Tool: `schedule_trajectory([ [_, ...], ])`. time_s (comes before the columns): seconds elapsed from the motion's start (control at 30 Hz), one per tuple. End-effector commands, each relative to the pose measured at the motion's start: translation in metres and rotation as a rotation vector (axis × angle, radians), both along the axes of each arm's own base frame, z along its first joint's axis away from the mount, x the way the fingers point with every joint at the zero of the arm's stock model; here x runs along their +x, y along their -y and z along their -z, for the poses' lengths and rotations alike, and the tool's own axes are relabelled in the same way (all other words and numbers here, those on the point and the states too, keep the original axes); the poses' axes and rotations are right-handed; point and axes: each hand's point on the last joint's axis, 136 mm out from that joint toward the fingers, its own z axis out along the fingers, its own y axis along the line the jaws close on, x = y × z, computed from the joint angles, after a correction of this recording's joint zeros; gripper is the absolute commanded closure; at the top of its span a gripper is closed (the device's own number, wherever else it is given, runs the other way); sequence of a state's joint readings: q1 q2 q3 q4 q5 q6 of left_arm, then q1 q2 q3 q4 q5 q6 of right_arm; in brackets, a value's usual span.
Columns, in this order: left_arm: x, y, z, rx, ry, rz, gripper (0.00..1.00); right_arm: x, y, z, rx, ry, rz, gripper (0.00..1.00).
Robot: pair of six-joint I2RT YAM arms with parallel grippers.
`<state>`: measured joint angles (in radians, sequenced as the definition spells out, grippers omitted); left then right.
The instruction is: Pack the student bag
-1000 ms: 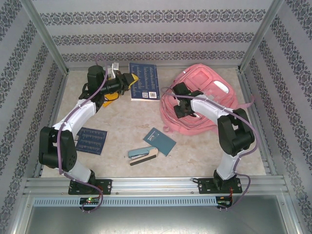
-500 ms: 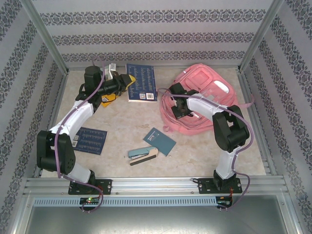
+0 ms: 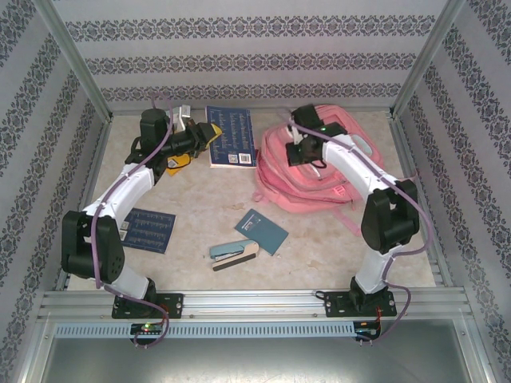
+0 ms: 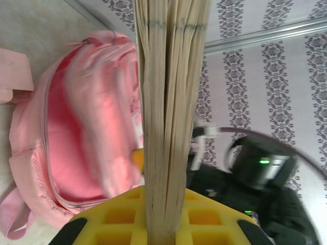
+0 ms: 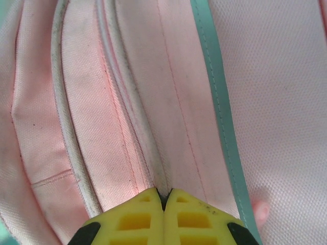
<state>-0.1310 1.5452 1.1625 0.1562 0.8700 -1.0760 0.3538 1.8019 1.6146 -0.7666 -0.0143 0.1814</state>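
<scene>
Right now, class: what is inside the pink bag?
In the left wrist view the bag gapes open onto bare pink lining; the book in the left tool hides the rest.

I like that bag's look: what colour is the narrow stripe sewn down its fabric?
The stripe is pale teal, clearest in the right wrist view.

Blue book (image 3: 232,136): far side
Teal notebook (image 3: 262,231): middle
Stapler (image 3: 233,254): just beside the teal notebook, nearer
Dark blue booklet (image 3: 150,230): near left
</scene>
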Motion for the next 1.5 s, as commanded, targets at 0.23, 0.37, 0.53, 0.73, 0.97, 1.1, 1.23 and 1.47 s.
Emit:
schedule_trajectory([
  [0.23,0.016,0.040,0.039,0.072,-0.026,0.014,1.00,0.020,-0.008,-0.143,0.460,0.184,0.069,1.00],
  [0.37,0.027,0.062,0.045,0.077,-0.020,0.017,1.00,0.022,-0.013,-0.168,0.580,0.182,0.050,1.00],
  [0.53,0.044,0.090,0.048,0.032,-0.018,-0.001,1.00,0.024,-0.017,-0.190,0.717,0.186,0.020,1.00],
  [0.73,0.064,0.131,0.061,0.000,-0.033,-0.003,1.00,0.023,-0.016,-0.206,0.800,0.189,-0.016,1.00],
  [0.97,0.073,0.195,0.087,0.058,-0.049,0.059,1.00,0.026,-0.011,-0.212,0.826,0.192,-0.014,1.00],
  [1.1,0.070,0.228,0.113,0.152,-0.076,0.084,1.00,0.027,-0.011,-0.213,0.835,0.190,-0.014,1.00],
  [1.23,0.066,0.258,0.139,0.236,-0.095,0.100,1.00,0.027,-0.011,-0.215,0.841,0.194,-0.024,1.00],
  [1.47,0.057,0.291,0.182,0.375,-0.152,0.130,0.86,0.028,-0.006,-0.210,0.831,0.194,-0.020,1.00],
])
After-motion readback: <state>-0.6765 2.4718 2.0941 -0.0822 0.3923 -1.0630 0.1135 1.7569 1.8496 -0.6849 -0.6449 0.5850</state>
